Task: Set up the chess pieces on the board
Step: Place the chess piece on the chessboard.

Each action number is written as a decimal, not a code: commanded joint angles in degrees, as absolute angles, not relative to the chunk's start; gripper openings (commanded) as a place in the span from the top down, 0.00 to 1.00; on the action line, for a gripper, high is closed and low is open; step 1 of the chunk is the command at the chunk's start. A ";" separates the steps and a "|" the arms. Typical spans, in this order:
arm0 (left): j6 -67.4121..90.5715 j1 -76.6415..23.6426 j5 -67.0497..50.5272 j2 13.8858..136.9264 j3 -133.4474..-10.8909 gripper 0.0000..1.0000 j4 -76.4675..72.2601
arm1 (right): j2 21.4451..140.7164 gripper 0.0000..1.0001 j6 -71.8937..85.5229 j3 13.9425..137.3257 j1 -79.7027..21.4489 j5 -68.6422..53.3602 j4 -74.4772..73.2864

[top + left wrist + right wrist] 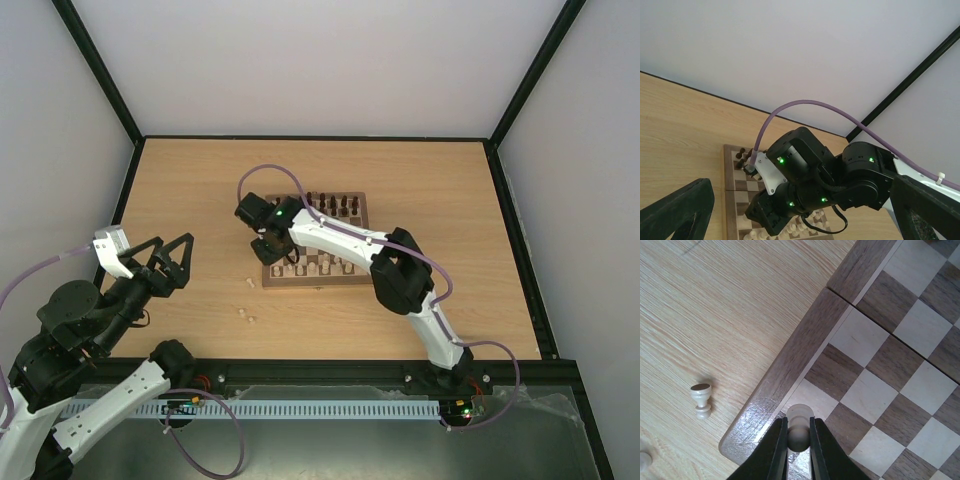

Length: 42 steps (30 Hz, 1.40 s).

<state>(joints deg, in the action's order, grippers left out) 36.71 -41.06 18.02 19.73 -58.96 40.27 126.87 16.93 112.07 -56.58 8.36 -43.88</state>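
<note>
Between pale walls, wooden table bears the board.

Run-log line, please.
right claw: shut on pale piece at board corner | left claw: open, off board | loose pale pieces beside board

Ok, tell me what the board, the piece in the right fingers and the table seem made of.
The board looks wooden: visible grain, glossy border suggesting varnish. The pale piece in the right fingers: probably smooth turned light wood, possibly plastic. The table: matte pale wood grain, perhaps laminate.
</note>
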 commanded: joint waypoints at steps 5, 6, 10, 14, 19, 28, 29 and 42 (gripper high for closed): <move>37.05 -40.78 18.14 19.07 -58.62 0.00 39.64 | 129.76 0.87 16.17 110.96 -55.89 9.94 -46.50; 37.03 -40.78 18.19 19.01 -58.57 0.01 39.68 | 129.87 0.87 16.17 110.70 -55.83 9.82 -46.35; 37.05 -40.78 18.28 19.15 -58.50 0.00 39.61 | 129.93 0.86 16.11 110.01 -55.62 9.34 -45.73; 37.01 -40.78 18.28 19.31 -58.50 0.01 39.39 | 130.01 0.84 16.13 109.85 -55.38 9.33 -45.54; 36.92 -40.78 18.37 19.34 -58.47 0.01 39.16 | 129.83 0.76 16.15 109.71 -55.30 9.15 -45.61; 36.95 -40.78 19.33 19.34 -57.90 0.01 38.99 | 123.65 0.53 17.31 106.83 -55.29 10.66 -41.20; 36.92 -40.78 19.37 19.34 -57.85 0.00 38.97 | 122.21 0.51 17.44 105.72 -55.31 10.79 -40.24; 36.68 -40.78 20.78 19.12 -59.17 0.01 39.20 | 106.20 0.44 20.45 92.95 -63.56 4.32 -38.41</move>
